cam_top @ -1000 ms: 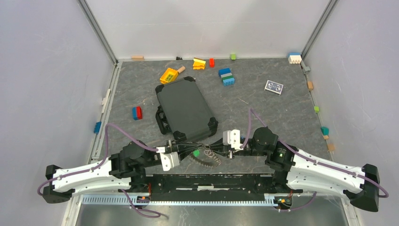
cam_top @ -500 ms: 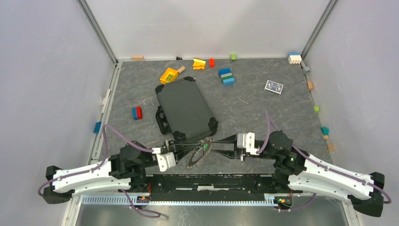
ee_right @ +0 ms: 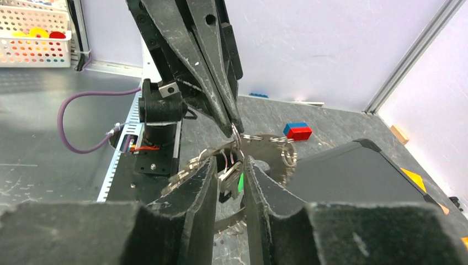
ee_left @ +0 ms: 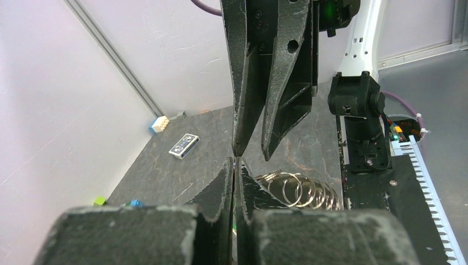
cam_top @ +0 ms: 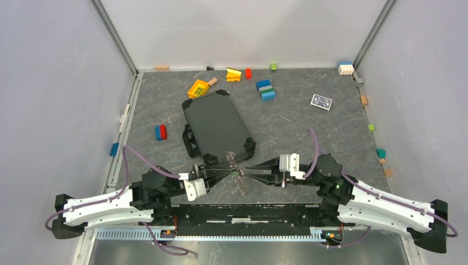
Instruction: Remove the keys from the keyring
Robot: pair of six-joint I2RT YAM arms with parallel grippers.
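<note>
Over the last second I backed the right claw (cam_top: 249,170) away, opened it and brought it back in. Its jaws now stand slightly apart, straddling one of the keys (ee_right: 229,179). The left claw (cam_top: 234,173) stays clamped on the keyring (cam_top: 241,184), now held edge-on above the desk (cam_top: 309,132). Judgement: this is a re-grip, and no key has come free.

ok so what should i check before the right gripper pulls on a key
1. left gripper shut on the large thin metal keyring: ok
2. right gripper jaws parted around one greyish metal key: ok
3. its pads touching that key: cannot tell
4. keys off the ring: not ok, the bunch hangs on it
5. bunch lifted off the grey table: ok
</note>
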